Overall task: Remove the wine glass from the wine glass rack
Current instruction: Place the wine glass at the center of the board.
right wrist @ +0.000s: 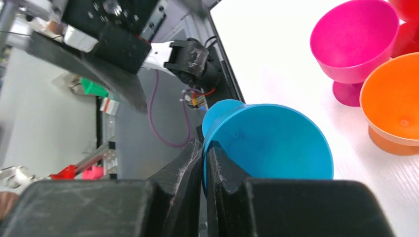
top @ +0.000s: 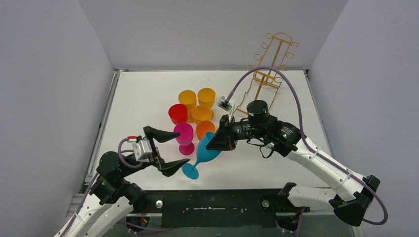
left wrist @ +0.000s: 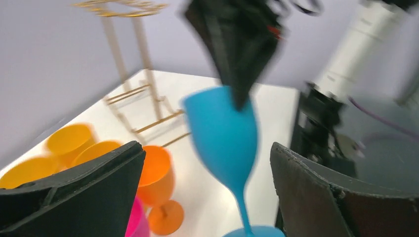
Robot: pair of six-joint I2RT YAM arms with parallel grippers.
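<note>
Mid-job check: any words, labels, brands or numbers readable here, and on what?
None readable.
The small white-and-red tag at the left of the right wrist view is too blurred to read.
The blue plastic wine glass and gold wire rack show no print.

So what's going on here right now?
The right tool is pinching the rim of the blue wine glass, which is off the wine glass rack and leaning over the front of the table. The left tool is wide open, facing the glass's stem and holding nothing. The other coloured glasses stand grouped mid-table. No glass shows on the rack.
</note>
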